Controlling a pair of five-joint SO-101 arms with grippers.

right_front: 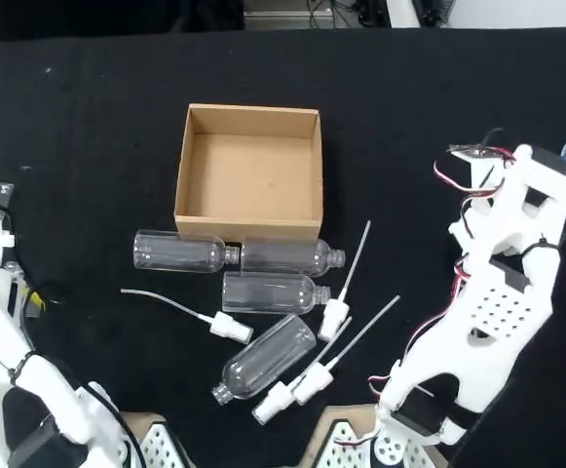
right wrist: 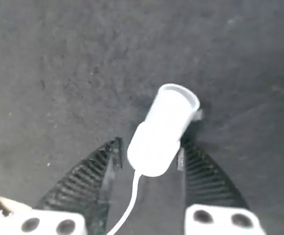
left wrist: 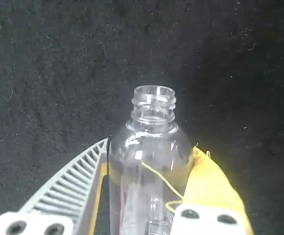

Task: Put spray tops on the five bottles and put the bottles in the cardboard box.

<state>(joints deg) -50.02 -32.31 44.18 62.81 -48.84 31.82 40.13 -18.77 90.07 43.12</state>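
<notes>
**On black table (right_front: pixel 88 146), 6 o'clock of the cardboard box (right_front: pixel 179 166): capping stock, hazards noted**

Hazard: the spray top (right wrist: pixel 163 127) lies tilted, not yet pinched, between the right gripper (right wrist: pixel 149 147) fingers, with its dip tube trailing back. If it is offered askew, the tube could be snagged on the neck rim or the thread crossed. The held bottle (left wrist: pixel 154 117), neck open, is clamped at its shoulder by the left gripper (left wrist: pixel 149 152). Being smooth, it could be twisted or pushed through under pressing.

Pose: the left arm (right_front: pixel 10 390) is folded low at 8 o'clock and the right arm (right_front: pixel 502 302) is reaching down at 4 o'clock.

Stock: four loose bottles (right_front: pixel 268 292) and four other loose tops (right_front: pixel 229 327), none boxed.
</notes>
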